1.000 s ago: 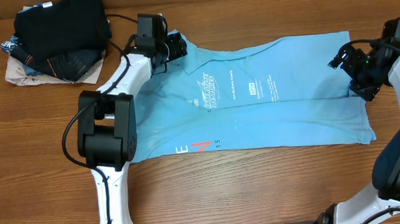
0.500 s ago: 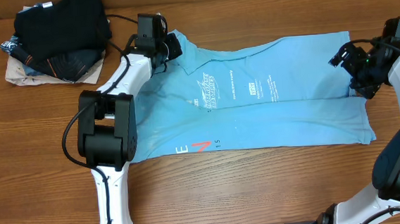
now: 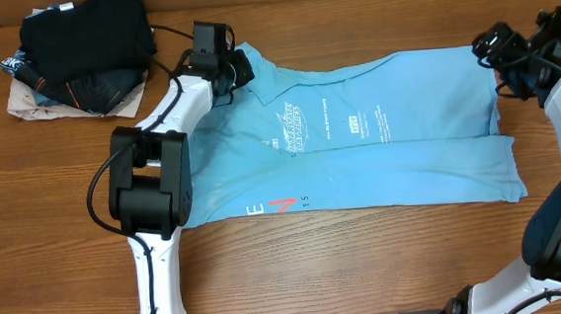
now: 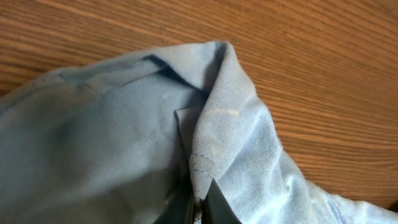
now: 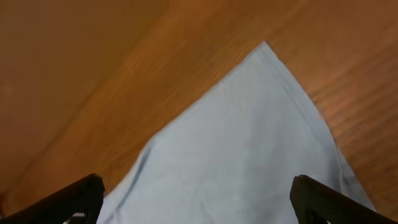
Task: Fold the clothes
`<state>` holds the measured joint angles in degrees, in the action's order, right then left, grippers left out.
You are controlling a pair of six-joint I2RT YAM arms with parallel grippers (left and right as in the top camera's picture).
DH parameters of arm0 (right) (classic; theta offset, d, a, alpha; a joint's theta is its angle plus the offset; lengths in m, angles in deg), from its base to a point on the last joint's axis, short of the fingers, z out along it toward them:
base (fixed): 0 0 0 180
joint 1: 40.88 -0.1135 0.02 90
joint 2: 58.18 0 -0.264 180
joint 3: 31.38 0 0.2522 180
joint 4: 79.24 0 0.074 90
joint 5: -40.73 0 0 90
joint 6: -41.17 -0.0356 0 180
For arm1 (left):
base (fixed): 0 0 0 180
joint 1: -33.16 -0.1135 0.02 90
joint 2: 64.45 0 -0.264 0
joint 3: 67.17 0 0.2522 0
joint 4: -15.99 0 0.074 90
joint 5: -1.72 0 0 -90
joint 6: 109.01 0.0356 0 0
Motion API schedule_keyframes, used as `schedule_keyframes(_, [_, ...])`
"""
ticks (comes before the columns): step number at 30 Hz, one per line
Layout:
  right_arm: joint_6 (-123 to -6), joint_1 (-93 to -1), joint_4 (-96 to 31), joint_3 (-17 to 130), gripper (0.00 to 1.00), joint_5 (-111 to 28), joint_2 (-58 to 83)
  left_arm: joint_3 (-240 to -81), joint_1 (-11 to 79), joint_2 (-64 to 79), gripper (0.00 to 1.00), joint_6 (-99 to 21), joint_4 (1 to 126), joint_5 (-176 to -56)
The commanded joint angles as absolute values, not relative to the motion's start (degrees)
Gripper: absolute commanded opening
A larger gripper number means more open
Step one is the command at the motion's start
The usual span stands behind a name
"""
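The clothes are a sky-blue T-shirt [image 3: 378, 140] lying flat across the table's middle, white print up and red lettering near its front edge. My left gripper [image 3: 238, 69] is at the shirt's back left corner, shut on a bunched fold of the blue cloth [image 4: 224, 130]; the fingertips [image 4: 200, 208] pinch the hem. My right gripper [image 3: 499, 48] hovers over the back right corner, open. In the right wrist view its dark fingers [image 5: 74, 199] stand wide apart over the pointed corner of the shirt [image 5: 249, 143], with nothing between them.
A pile of black and dark folded garments [image 3: 84, 42] sits at the back left on a beige cloth, close to the left arm. A black cable [image 3: 168, 31] runs beside it. Bare wooden table [image 3: 368, 270] lies in front of the shirt.
My left gripper has shut on the shirt's back left corner. My right gripper has moved from the shirt's right edge back to its back right corner, still open.
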<state>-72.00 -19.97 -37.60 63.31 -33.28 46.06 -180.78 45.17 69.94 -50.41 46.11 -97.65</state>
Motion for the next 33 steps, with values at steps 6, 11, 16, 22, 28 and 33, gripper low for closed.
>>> schedule_keyframes(6, [-70.7, -20.2, -45.2, 65.7, 0.99, -39.3, 50.6, -182.0, 45.2, 70.6, 0.04, -50.8, 49.1, -97.1])
schedule_keyframes(11, [-65.6, -20.2, -49.5, 67.6, 1.00, -39.4, 56.2, -182.0, 45.2, 70.6, 0.04, -50.8, 49.2, -97.2])
schedule_keyframes(16, [-63.3, -20.3, -50.8, 69.7, 1.00, -39.4, 60.8, -182.0, 45.2, 70.6, 0.04, -50.8, 50.6, -97.6])
schedule_keyframes(22, [-60.5, -20.4, -45.5, 76.4, 0.99, -39.7, 65.6, -181.9, 45.3, 70.6, 0.04, -50.8, 51.9, -97.6])
schedule_keyframes(28, [-55.9, -21.6, -34.7, 86.8, 0.99, -46.0, 70.4, -181.9, 45.4, 70.6, 0.04, -50.8, 51.9, -97.6])
schedule_keyframes(33, [-55.6, -22.4, -25.6, 96.3, 0.99, -49.8, 75.6, -181.9, 46.0, 70.6, 0.04, -50.8, 51.9, -97.6])
